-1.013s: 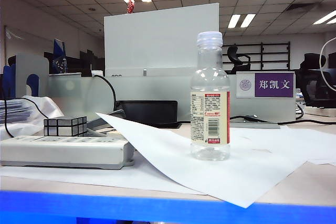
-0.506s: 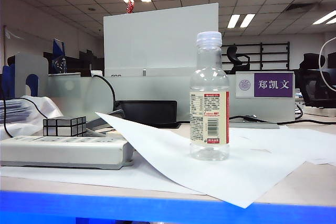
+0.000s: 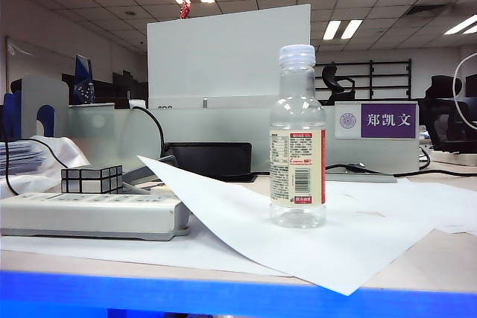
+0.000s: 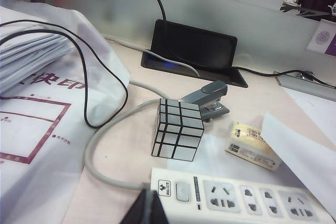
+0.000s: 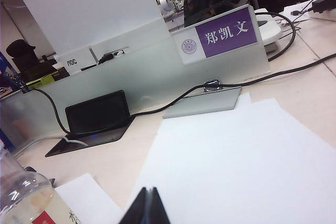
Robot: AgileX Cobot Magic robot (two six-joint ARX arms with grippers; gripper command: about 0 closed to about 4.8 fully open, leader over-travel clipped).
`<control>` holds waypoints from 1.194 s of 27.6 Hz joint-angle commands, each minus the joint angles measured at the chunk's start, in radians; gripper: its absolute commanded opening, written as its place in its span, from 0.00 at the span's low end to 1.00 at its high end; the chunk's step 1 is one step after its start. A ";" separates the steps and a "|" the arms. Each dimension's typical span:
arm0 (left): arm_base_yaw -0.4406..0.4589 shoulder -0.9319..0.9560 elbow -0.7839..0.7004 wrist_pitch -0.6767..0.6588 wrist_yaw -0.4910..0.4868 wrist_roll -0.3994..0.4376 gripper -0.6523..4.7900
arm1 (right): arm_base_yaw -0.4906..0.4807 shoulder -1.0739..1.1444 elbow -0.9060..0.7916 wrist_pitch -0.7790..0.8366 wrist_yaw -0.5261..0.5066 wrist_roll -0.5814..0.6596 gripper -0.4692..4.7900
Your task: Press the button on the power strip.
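The power strip (image 4: 247,199) is a long off-white bar with a row of sockets, and it also lies at the table's left in the exterior view (image 3: 89,214). Its pale rectangular button (image 4: 182,191) sits near the end where the grey cable enters. My left gripper (image 4: 148,196) is shut with nothing in it. Its tips are over that cable end, a short way to the side of the button. My right gripper (image 5: 148,193) is shut and empty over white paper (image 5: 236,161). Neither gripper shows in the exterior view.
A silver mirror cube (image 4: 177,129), a grey stapler (image 4: 207,98) and a small cream box (image 4: 251,145) lie just behind the strip. A clear bottle (image 3: 298,147) stands on the paper sheet (image 3: 298,236) mid-table. A plastic bag of papers (image 4: 37,77) lies beside the cable.
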 commanded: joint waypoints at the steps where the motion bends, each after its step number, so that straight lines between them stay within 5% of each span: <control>1: 0.000 -0.002 0.002 0.010 0.005 0.004 0.11 | 0.000 -0.002 0.001 0.010 -0.001 -0.004 0.10; 13: 0.000 -0.002 0.002 0.007 0.005 0.009 0.11 | 0.000 -0.002 0.001 0.010 -0.001 -0.004 0.10; 21: 0.000 -0.002 0.002 0.006 -0.042 0.226 0.11 | 0.000 -0.002 0.001 0.010 -0.001 -0.004 0.10; 27: -0.045 -0.002 0.001 0.025 -0.226 0.194 0.11 | 0.000 -0.002 0.001 0.010 -0.001 -0.004 0.10; 33: -0.059 -0.002 0.001 0.020 -0.220 0.124 0.11 | 0.000 -0.002 0.001 0.010 -0.001 -0.004 0.10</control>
